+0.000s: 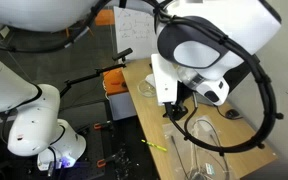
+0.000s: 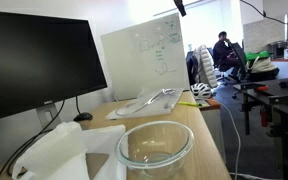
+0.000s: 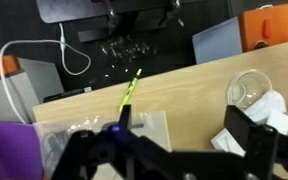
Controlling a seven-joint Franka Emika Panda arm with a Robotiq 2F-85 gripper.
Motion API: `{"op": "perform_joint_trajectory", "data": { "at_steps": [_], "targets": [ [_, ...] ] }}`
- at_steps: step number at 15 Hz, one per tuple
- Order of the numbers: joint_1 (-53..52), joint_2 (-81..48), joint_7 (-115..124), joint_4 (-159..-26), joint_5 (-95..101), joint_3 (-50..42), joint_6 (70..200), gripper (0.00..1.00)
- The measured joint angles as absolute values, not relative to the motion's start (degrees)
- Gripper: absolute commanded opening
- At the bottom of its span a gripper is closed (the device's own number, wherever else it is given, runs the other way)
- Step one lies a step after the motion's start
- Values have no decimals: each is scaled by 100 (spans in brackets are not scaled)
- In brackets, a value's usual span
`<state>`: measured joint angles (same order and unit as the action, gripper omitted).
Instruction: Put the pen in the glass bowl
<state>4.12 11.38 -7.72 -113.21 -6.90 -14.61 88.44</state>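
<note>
Glass bowl (image 2: 154, 147) on wooden table (image 2: 206, 140)

A light wooden table (image 2: 189, 108) stretches into an open office. A black monitor (image 2: 39, 60) stands on it, and a whiteboard (image 2: 149, 50) with scribbles leans behind. Farther back, a seated person (image 2: 224, 48) faces dark desks (image 2: 272, 92), and the far end of the room is washed in bright light. The floor (image 1: 96, 128) beside the table is dark.
</note>
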Motion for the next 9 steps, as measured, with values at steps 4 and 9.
{"op": "perform_joint_trajectory", "data": {
  "at_steps": [4, 9],
  "targets": [
    [474, 1108, -752, -11353, -690, -1398, 8871, 100],
    [556, 821, -502, -11765, -675, -1328, 9635, 100]
  ]
}}
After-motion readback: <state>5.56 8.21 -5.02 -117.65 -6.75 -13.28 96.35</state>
